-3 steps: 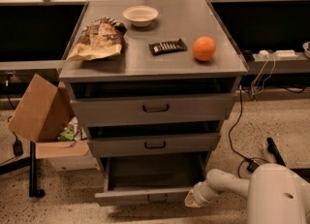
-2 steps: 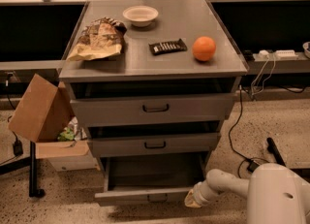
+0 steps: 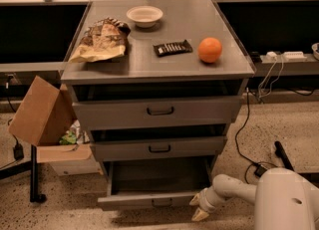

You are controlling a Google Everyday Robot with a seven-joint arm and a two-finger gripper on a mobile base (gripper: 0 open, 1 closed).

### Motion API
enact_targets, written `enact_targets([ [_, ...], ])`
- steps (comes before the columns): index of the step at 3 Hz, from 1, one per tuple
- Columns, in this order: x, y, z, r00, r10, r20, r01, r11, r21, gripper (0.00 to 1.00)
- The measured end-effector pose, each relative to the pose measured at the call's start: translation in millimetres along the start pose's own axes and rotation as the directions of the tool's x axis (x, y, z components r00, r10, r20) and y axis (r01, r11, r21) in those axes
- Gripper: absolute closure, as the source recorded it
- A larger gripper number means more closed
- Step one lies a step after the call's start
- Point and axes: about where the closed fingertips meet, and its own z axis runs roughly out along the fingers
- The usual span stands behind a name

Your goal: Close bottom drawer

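Grey cabinet (image 3: pixel 149 67) holds three drawers; bottom drawer (image 3: pixel 154 178) out, jaws parted beside it

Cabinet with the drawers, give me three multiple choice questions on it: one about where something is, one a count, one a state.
1. Against the cabinet, where is the gripper?
A) above its top
B) low, by the right end of the bottom drawer front
C) far off to its left

2. How many drawers has the cabinet?
A) two
B) three
C) five

3. The bottom drawer is:
A) pulled well out
B) shut flush
C) lifted out onto the floor

Answers:
1 B, the gripper sits near the floor beside that front panel's right end.
2 B, three fronts are stacked, each with a dark handle.
3 A, its tray shows open from above.
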Motion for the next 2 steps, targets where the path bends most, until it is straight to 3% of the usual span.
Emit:
enact_targets([
  [1, 0.0, 0.0, 0.0, 1.000, 0.000, 0.000, 0.000, 1.0000, 0.000, 0.00],
  [2, 0.0, 0.0, 0.0, 1.000, 0.000, 0.000, 0.000, 1.0000, 0.000, 0.00],
])
